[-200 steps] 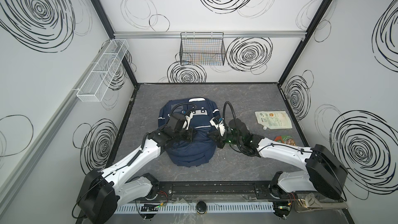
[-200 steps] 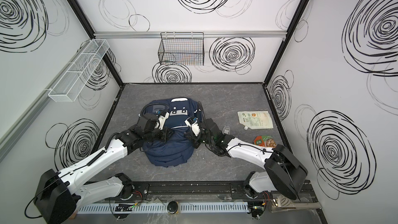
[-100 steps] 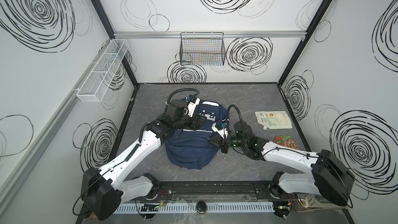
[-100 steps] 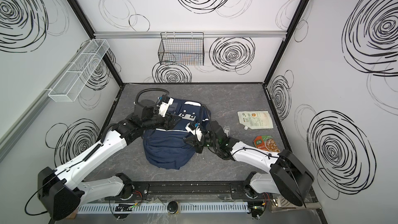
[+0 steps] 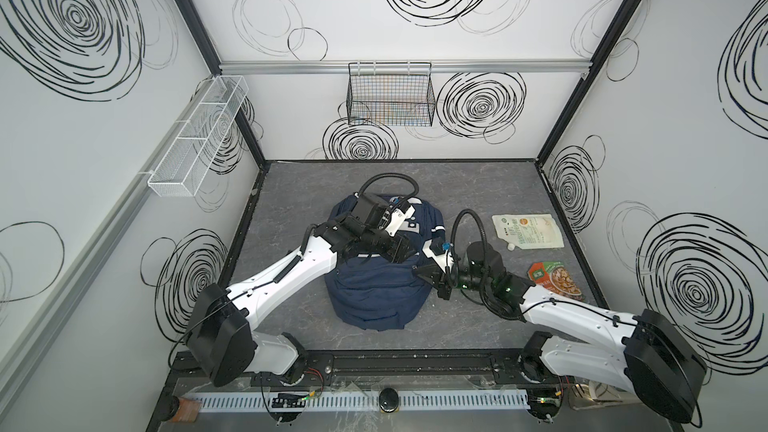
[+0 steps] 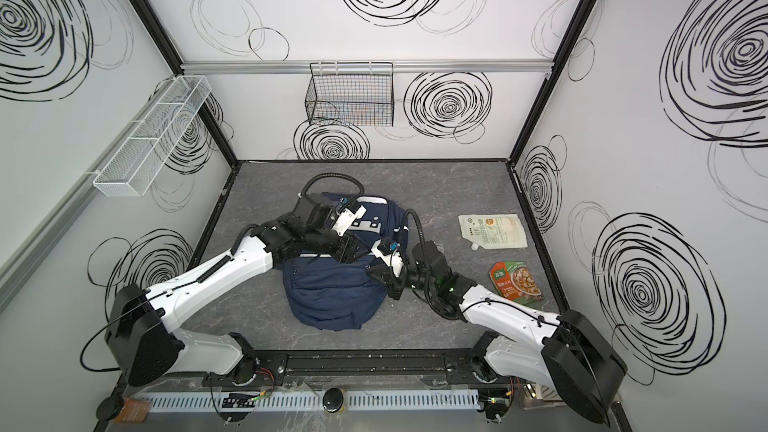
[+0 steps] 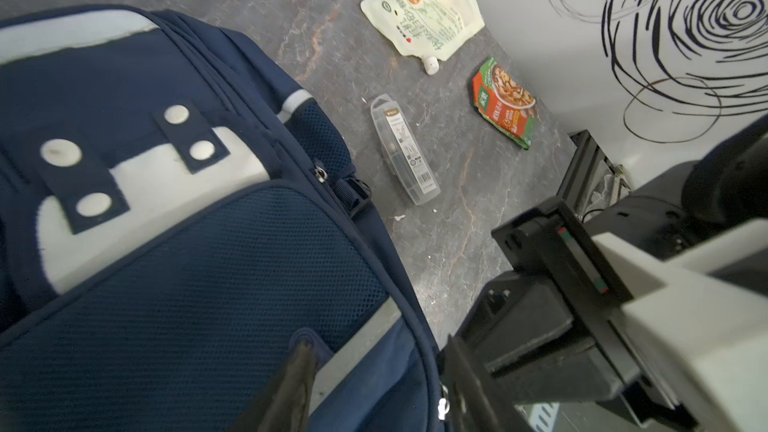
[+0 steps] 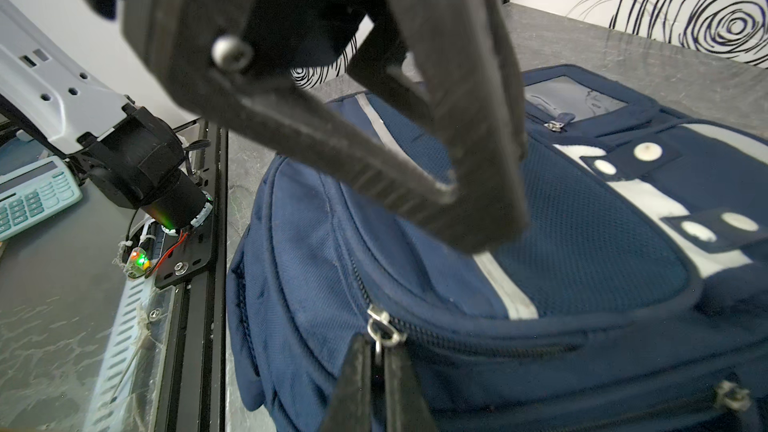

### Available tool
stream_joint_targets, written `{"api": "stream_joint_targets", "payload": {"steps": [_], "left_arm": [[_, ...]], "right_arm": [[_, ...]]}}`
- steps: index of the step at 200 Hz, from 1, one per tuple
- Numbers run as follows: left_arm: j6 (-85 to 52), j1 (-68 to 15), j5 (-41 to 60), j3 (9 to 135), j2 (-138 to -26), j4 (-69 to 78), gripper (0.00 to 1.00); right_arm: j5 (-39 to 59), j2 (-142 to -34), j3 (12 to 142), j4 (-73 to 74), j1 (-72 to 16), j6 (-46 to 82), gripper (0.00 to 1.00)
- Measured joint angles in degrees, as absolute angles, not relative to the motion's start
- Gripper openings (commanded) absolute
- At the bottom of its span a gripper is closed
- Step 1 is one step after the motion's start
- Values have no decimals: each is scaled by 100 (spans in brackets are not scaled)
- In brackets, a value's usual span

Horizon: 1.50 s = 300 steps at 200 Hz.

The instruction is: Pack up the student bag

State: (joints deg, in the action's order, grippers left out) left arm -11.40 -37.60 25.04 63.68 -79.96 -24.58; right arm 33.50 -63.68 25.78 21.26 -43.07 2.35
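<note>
The student bag (image 5: 374, 297) (image 6: 332, 297) lies front up in the middle of the table, navy with silver stripes and a white patch (image 7: 166, 168). My left gripper (image 5: 401, 249) (image 6: 353, 249) (image 7: 378, 367) hovers open just above the mesh front pocket (image 8: 602, 234) near the bag's right edge, holding nothing. Its dark fingers (image 8: 374, 168) fill the right wrist view. My right gripper (image 5: 422, 274) (image 6: 374, 274) (image 8: 378, 347) is at the bag's right side, shut on a silver zipper pull (image 8: 380, 326).
Right of the bag lie a cream spouted pouch (image 5: 525, 231) (image 7: 424, 10), a red and green snack packet (image 5: 555, 280) (image 7: 505, 103) and a clear plastic case (image 7: 405, 151). A calculator (image 8: 29, 197) sits beyond the front rail. A wire basket (image 5: 390, 95) and a mesh shelf (image 5: 199, 135) hang on the walls.
My left gripper let go over the bag's middle, opened, lifted and swung across over its right part. The right gripper stayed shut on the zipper pull and shifted slightly.
</note>
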Motion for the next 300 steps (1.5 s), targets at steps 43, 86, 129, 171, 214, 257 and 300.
{"api": "stream_joint_targets", "payload": {"steps": [43,86,129,171,214,257,300], "left_arm": [[-1160,-4049,2596,6842,-8517,-2773,53],[-1155,-4254,2449,7113,-8847,-3009,45],[-1212,-4285,2178,7214,-8884,-3046,19],[-1406,-4167,2067,7264,-8884,-3017,0],[-1806,-3758,2189,7024,-8646,-2665,24],[-1669,-4084,2235,7349,-8761,-2985,37],[-1518,-4383,2095,7443,-9011,-3280,41]], "right_arm": [[3087,-6143,2502,2075,-4309,233,0],[2904,-5937,2405,1997,-4309,233,0],[2744,-5815,2351,1988,-4309,233,0],[2633,-5787,2331,1990,-4309,233,0],[2552,-5780,2331,1994,-4309,233,0],[2545,-5780,2331,1999,-4309,235,0],[2521,-5749,2331,1973,-4309,233,0]]}}
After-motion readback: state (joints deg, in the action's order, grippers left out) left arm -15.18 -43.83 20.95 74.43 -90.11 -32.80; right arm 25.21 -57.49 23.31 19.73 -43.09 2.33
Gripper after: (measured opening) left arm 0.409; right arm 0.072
